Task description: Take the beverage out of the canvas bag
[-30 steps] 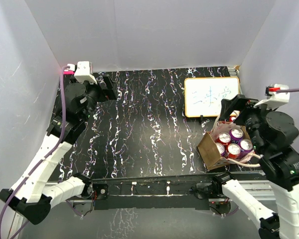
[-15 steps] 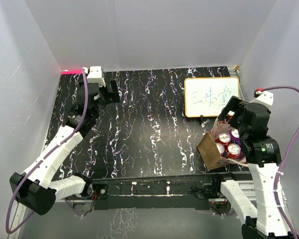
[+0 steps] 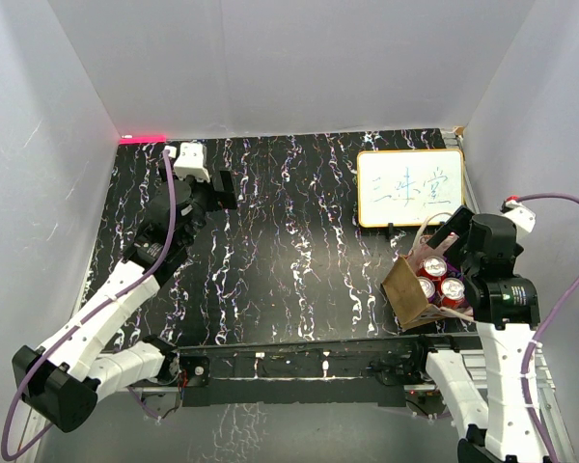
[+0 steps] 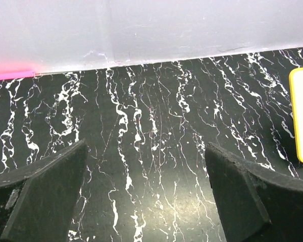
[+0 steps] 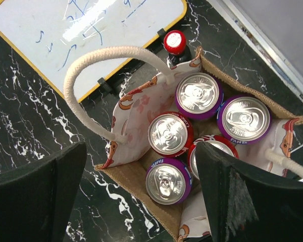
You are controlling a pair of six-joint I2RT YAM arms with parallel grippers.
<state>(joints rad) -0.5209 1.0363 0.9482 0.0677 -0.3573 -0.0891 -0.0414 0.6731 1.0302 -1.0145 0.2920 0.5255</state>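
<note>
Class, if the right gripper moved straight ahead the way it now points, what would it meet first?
The right gripper would probably meet the red can standing in the open canvas bag, between its open jaws. Depth is unclear, so the neighbouring purple can might come first.

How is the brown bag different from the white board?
The canvas bag is tan and boxy; the white board is flat with a yellow rim. The bag holds soda cans; the board carries writing. Both sit on the black marbled table.
</note>
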